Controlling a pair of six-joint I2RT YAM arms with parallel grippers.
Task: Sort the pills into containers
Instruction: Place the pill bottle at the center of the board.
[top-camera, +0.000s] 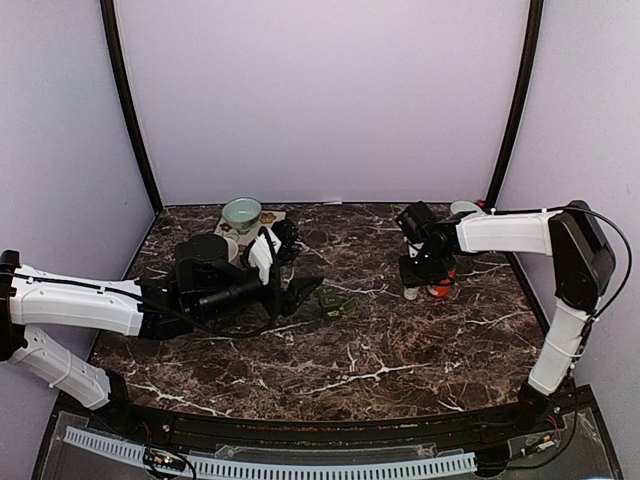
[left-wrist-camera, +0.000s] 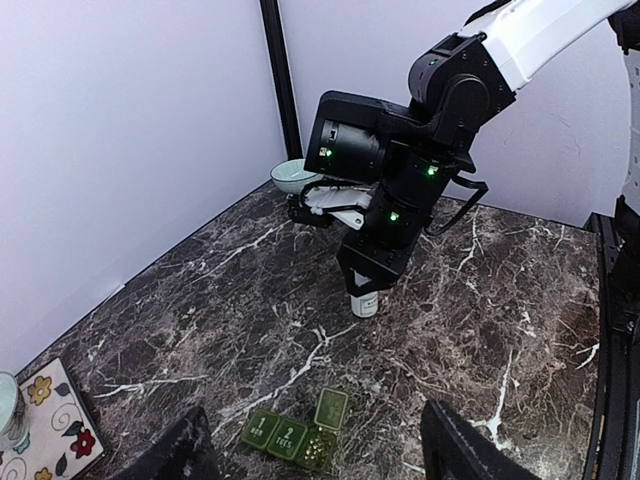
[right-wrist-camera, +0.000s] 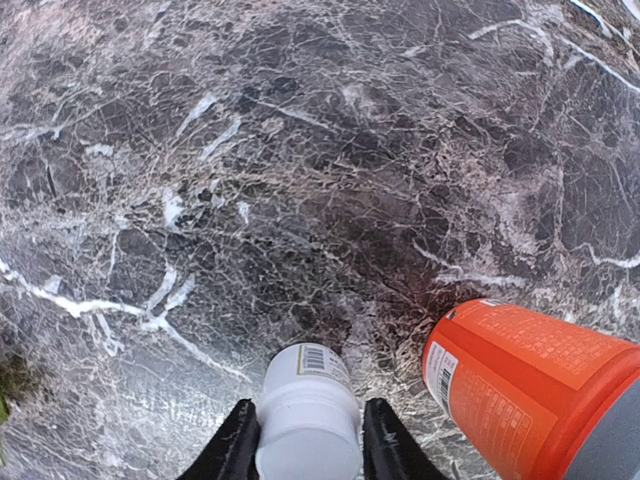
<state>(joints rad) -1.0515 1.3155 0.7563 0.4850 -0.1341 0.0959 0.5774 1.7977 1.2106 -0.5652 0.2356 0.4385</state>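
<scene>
Pill organiser (top-camera: 335, 303), green, lies near the middle of the marble table (top-camera: 400, 360) in the top view, at 3 o'clock of the left gripper (top-camera: 305, 293) and just beside it. At 3 o'clock of the organiser, well apart, the right gripper (top-camera: 418, 285) points down over a white pill bottle (top-camera: 411, 293), with an orange bottle (top-camera: 441, 290) just beside it. A teal bowl (top-camera: 241, 212) sits at 11 o'clock. In the left wrist view, the left claw stands wide and empty. The organiser lies at 6 o'clock between its fingers (left-wrist-camera: 190, 445), one lid raised over small pale pieces, too small to identify. In the right wrist view, the white pill bottle stands upright at 6 o'clock. The right claw is narrow, and its fingers (right-wrist-camera: 235, 445) lie against both sides of the bottle. The orange bottle is at 4 o'clock.
</scene>
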